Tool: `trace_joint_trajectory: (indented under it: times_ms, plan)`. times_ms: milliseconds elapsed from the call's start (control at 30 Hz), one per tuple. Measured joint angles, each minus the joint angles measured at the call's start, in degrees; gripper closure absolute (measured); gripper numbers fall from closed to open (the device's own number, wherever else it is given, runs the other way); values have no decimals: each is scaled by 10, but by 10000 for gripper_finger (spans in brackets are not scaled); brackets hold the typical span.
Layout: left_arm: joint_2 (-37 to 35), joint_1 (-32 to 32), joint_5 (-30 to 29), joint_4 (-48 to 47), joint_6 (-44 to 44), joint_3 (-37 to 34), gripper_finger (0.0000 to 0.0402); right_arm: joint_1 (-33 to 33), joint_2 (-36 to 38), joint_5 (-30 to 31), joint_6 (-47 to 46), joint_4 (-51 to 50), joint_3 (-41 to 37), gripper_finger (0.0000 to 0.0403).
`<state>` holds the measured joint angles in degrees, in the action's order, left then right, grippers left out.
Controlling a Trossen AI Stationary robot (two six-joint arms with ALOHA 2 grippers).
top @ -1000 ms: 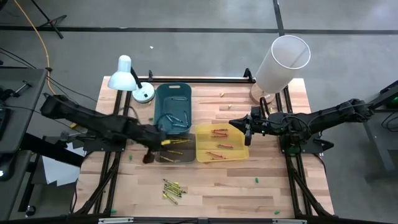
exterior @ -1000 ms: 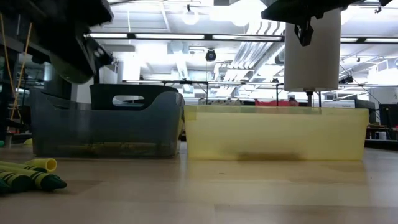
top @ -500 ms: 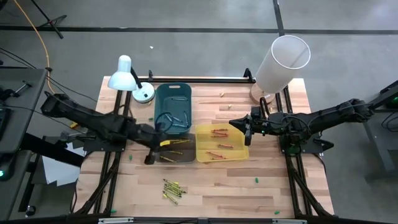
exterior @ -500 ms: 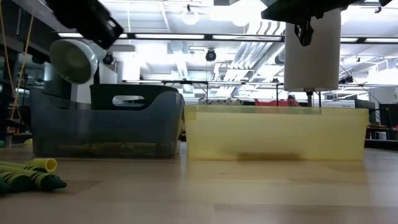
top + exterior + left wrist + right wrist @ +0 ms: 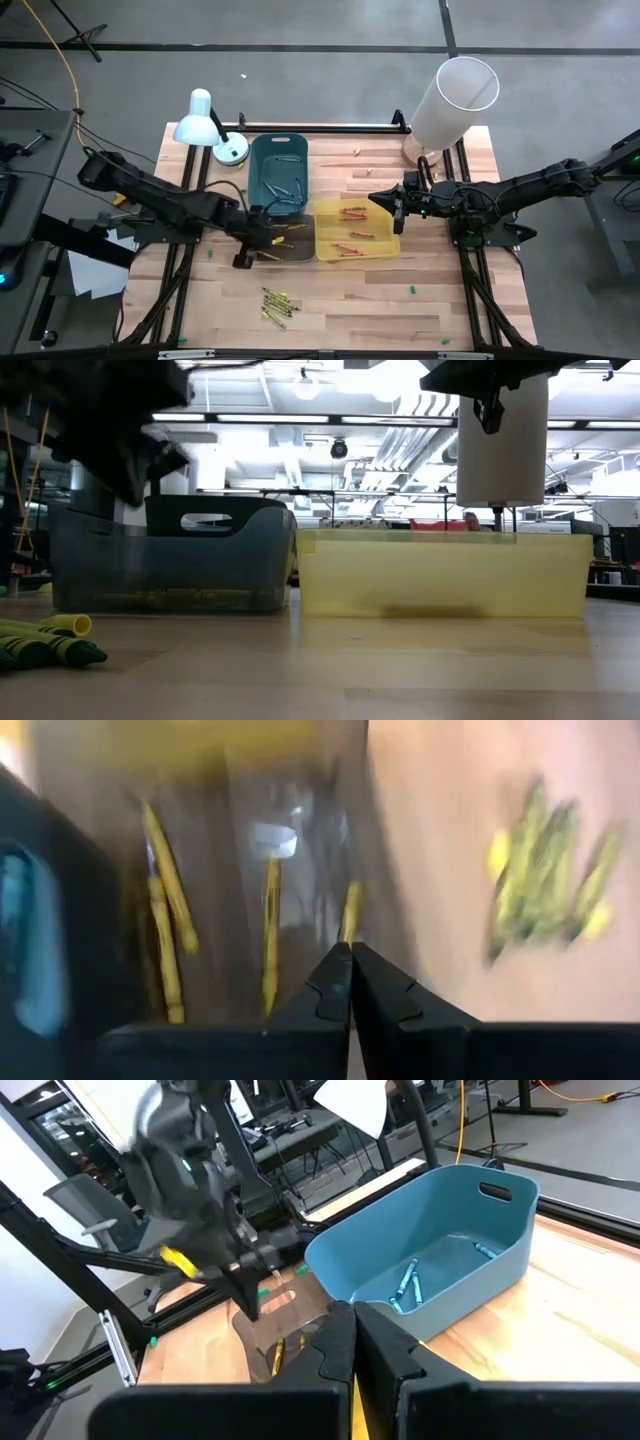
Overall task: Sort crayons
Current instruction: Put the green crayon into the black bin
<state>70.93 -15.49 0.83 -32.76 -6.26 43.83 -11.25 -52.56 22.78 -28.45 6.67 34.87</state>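
Near the middle of the worktop (image 5: 400,320) stand three bins: a blue bin (image 5: 277,172) toward the far edge with blue crayons (image 5: 283,190) inside, a clear bin (image 5: 281,243) with yellow crayons (image 5: 168,910) just in front of it, and a yellow bin (image 5: 355,230) with red and orange crayons (image 5: 352,212) beside the clear one. Some loose yellow and green crayons (image 5: 275,305) lie on the wood near the front edge. The left gripper (image 5: 250,240) hangs over the clear bin with its fingers pressed together and nothing between them. The right gripper (image 5: 385,200) waits at the right side of the yellow bin, clenched as well and empty. A white lamp (image 5: 205,125) stands at the far left corner and a white tube (image 5: 452,100) at the far right corner.
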Motion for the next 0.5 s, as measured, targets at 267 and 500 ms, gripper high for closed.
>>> trace_joint_trajectory:
  times_ms: [267, 500]
  plan:
    - [-103, -81, -36, 72, -10, 44, 401, 0, 0, 0, 0, 0, 0, 403]
    - [-38, -237, -76, 41, -44, 43, 399, 0, 0, 0, -1, 4, 0, 403]
